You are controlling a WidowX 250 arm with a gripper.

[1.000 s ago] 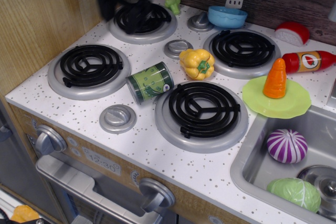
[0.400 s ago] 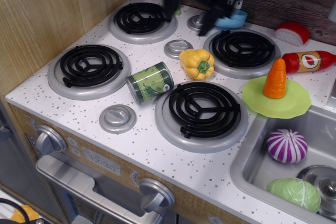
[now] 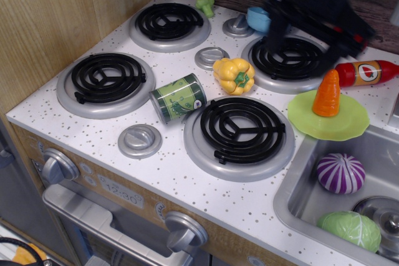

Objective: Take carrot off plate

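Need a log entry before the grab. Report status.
Pincer blurred above back right burner, state unclear. Carrot upright on plate, untouched. Ketchup lies close behind.

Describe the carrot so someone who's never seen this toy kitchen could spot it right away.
Find the steel sink at the right end of the stove top; on the counter at its back edge lies a flat lime-green plate. The carrot stands upright on that plate, an orange cone with a redder tip, unlike the lumpy yellow pepper or the red ketchup bottle lying behind it.
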